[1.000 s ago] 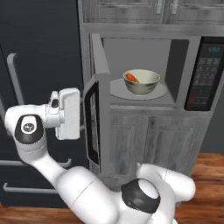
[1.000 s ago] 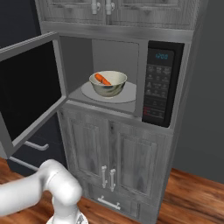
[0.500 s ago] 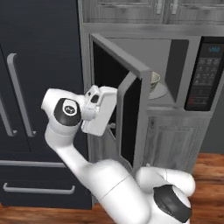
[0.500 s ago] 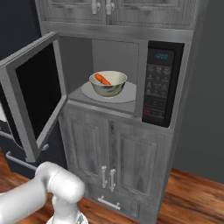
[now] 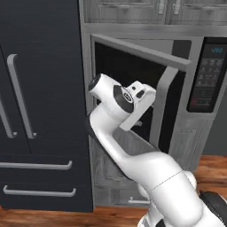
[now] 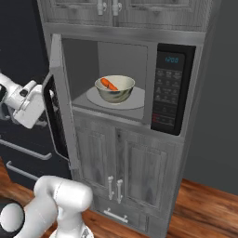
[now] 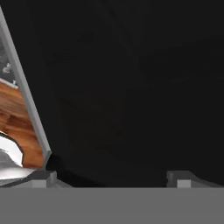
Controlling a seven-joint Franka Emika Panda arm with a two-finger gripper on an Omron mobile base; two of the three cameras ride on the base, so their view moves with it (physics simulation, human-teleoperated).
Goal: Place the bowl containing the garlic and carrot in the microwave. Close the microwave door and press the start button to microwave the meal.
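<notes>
Beside the microwave door [image 5: 133, 66], the robot's arm [image 5: 133, 159] is glossy white, built of rounded tubular links. Dark grey round caps mark its joints; its boxy white hand [image 6: 28, 104] has grey trim.

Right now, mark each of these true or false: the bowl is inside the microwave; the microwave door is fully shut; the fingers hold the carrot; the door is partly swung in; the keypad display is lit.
1. The bowl sits inside the microwave. True.
2. The microwave door is fully shut. False: it stands ajar.
3. The fingers hold the carrot. False: they are spread open against the door's dark glass; the carrot lies in the bowl.
4. The door is partly swung in. True.
5. The keypad display is lit. True.
</notes>
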